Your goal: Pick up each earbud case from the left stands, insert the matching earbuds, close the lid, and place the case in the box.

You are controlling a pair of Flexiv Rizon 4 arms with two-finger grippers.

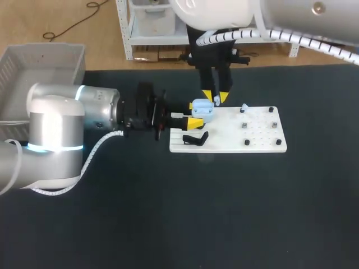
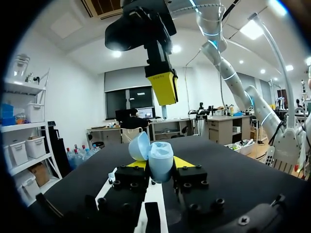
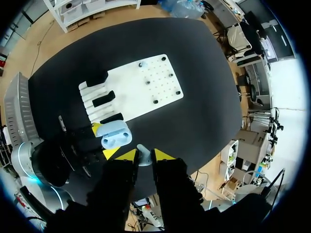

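Left gripper (image 2: 159,165): yellow tips clamped from two sides on a pale blue earbud case (image 3: 115,136), held upright, its rounded lid (image 2: 139,145) swung open to one side. Right gripper (image 1: 215,97): hangs just above and beyond the case, fingers pointing down, pinched on a small pale piece, apparently an earbud (image 3: 143,153). Under both grippers lies the near end of a white board (image 1: 252,140); black stands (image 1: 194,139) sit just beside the case. Small dark pegs (image 1: 247,126) dot the board's far end. Bare black table (image 1: 168,213) surrounds the board. A grey box (image 1: 33,61) stands well behind the left gripper.
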